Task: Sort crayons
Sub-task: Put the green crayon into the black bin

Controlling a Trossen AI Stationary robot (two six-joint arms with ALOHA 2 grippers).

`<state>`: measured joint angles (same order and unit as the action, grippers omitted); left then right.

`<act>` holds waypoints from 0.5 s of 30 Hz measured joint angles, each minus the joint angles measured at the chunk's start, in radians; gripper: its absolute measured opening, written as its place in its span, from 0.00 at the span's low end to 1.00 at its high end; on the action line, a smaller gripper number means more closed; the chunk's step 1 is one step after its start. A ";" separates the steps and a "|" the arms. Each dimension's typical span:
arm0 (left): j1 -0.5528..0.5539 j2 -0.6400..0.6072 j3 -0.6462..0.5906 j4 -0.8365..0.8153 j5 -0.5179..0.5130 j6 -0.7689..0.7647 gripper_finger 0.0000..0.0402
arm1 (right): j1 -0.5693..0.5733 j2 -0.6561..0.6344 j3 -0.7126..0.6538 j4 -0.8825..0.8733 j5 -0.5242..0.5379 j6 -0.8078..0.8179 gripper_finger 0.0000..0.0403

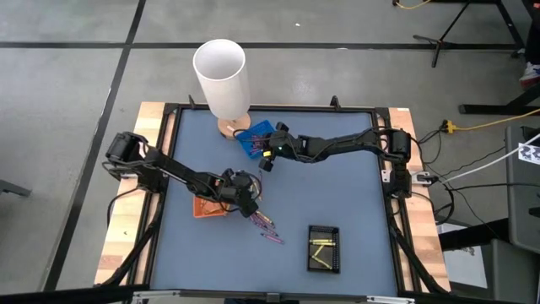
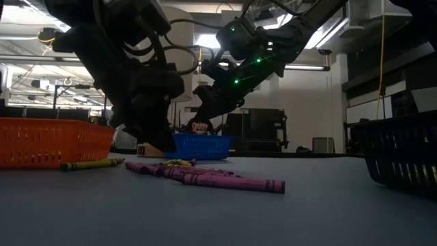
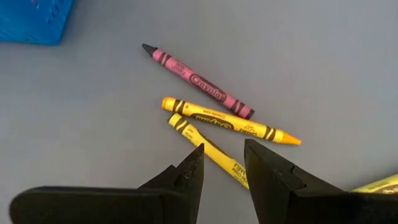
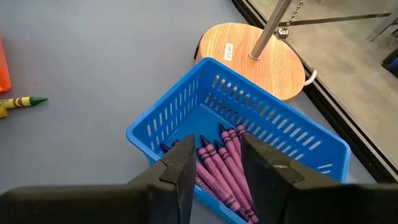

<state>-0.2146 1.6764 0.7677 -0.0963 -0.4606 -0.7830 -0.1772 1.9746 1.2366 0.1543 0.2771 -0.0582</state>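
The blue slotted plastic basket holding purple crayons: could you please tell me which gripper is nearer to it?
The right. The right gripper hovers open directly over the blue slotted plastic basket, while the left gripper sits away beside the orange tray, above loose crayons.

Purple crayons (image 4: pixel 222 163), blue tray (image 4: pixel 186 112)

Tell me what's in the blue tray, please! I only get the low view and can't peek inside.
Observer: Purple crayons lie in the blue tray. The right hand hangs open and empty over them.
Operator: What's the other hand going for?
Observer: The left hand is open over a yellow crayon lying on the table.
Operator: And the black tray?
Observer: The black tray holds yellow crayons.
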 joint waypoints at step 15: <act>0.010 0.007 0.000 0.005 0.000 0.000 0.24 | 0.000 0.000 0.000 0.000 0.000 0.000 0.31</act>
<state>-0.2047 1.6829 0.7677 -0.0910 -0.4609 -0.7834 -0.1772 1.9743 1.2366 0.1543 0.2768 -0.0582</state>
